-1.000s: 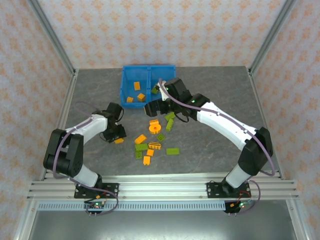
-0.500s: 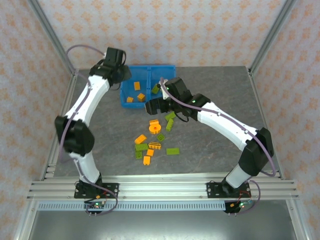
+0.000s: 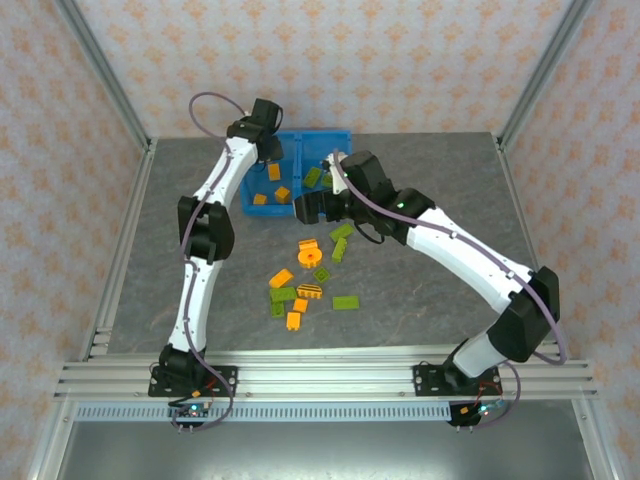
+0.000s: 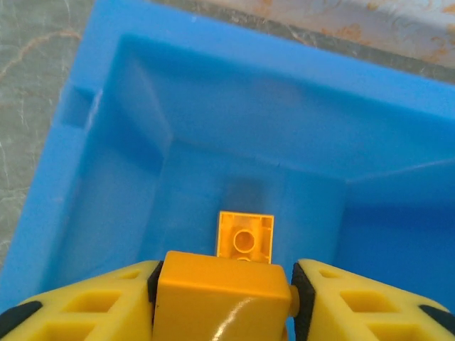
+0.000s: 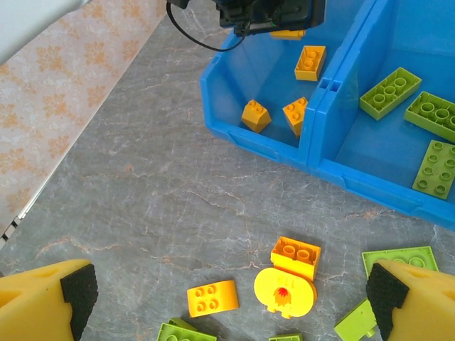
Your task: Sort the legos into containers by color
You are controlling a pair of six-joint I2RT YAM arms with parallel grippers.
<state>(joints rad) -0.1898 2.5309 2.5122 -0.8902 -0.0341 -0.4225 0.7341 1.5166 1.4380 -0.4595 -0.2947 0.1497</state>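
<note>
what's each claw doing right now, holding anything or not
left claw: letting go of an orange brick, over the blue bin
right claw: open, empty, above the loose bricks

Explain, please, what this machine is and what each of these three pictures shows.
These are two robot arms bolted to a table. One picture looks down from above; the other two come from cameras on the wrists. Orange and green bricks lie loose on the table, and a blue double bin stands farther back: orange bricks in one half, green in the other. The left gripper is letting go of an orange brick over the orange half. The right gripper hangs open above the loose bricks.
</note>
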